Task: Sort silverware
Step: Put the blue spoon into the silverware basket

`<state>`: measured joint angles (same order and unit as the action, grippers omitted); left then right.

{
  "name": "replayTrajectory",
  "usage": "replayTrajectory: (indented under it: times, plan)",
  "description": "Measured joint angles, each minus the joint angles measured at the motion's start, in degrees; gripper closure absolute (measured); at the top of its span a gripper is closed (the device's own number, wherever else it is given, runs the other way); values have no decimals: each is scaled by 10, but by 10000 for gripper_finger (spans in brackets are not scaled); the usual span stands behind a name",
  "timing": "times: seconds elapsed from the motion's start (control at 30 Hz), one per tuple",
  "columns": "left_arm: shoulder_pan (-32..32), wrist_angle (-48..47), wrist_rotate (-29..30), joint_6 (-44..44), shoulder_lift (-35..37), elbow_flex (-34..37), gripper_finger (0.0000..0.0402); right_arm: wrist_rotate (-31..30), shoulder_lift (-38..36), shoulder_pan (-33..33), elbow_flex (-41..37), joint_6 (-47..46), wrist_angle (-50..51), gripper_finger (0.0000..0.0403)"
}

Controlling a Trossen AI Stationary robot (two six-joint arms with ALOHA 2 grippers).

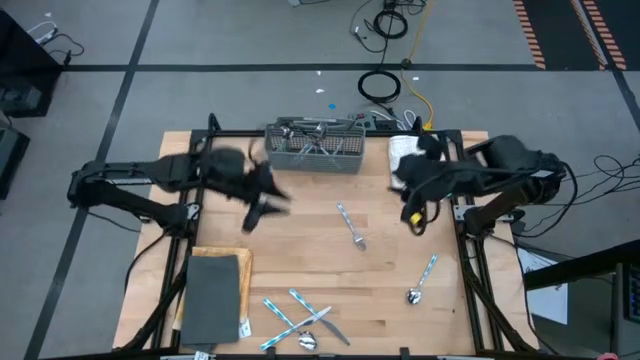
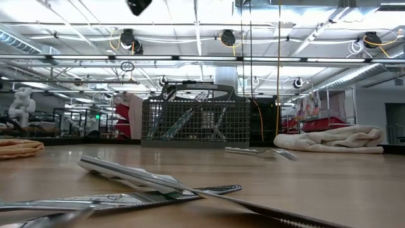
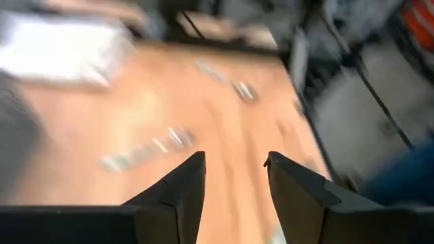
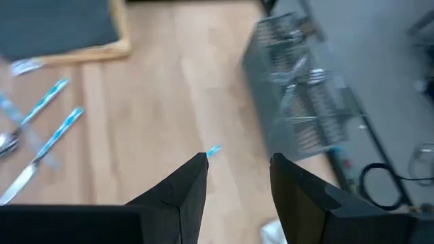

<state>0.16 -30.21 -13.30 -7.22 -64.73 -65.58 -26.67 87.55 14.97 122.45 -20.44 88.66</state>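
Overhead, a light wooden table [image 1: 300, 250] stands on a grey floor crossed by dark lines, with cables [image 1: 385, 85] coiled behind it; the level view looks into a hall of ceiling lights and shelving. A grey mesh basket [image 1: 316, 148] sits at the table's back edge, several utensils standing in it, and a white towel [image 1: 402, 152] lies beside it. A dark grey mat [image 1: 212, 295] on a wooden board lies at the front-left corner.

The left gripper [image 1: 252, 215] hangs above the table left of centre, its fingers [image 3: 183, 186] parted and bare. The right gripper [image 1: 412, 218] hangs on the right side (also parted, holding nothing). A fork [image 1: 350, 225] lies on the wood between the two, touching neither. A spoon [image 1: 422, 280] lies nearer the front, below the right gripper. A crossed cluster of silverware [image 1: 298, 322] lies at the front edge, well apart from both.
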Motion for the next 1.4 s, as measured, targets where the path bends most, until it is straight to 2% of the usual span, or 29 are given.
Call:
replayTrajectory:
  times: [0.07, 0.23, 0.5, 0.63, 0.9, 1.0, 1.23, 1.4]
  plan:
    - [-58, -42, 6, -14, -2, 0, 237, 17, 0, 0, -15, 4, -2, 252]
    - [-187, -71, 85, -15, -38, 0, 237, 30, -1, -4, -22, 63, -18, 252]
    - [-301, -61, 92, -30, -149, -1, 237, 60, -1, -4, -22, 129, -35, 252]
    - [-322, -65, 90, -22, -192, -1, 237, 62, -1, -4, -22, 112, -54, 252]
    - [-346, -63, 96, 75, -280, -1, 237, 62, 8, -4, -22, 86, -94, 252]
    - [-351, -51, 97, 80, -312, 0, 237, 62, 13, -4, -22, 87, -101, 252]
    - [-352, 58, 97, 80, -341, 2, 237, 76, 33, 1, -22, 64, -95, 252]
    - [-352, 115, 75, 76, -364, 22, 237, 78, 46, 5, -22, 69, -90, 252]
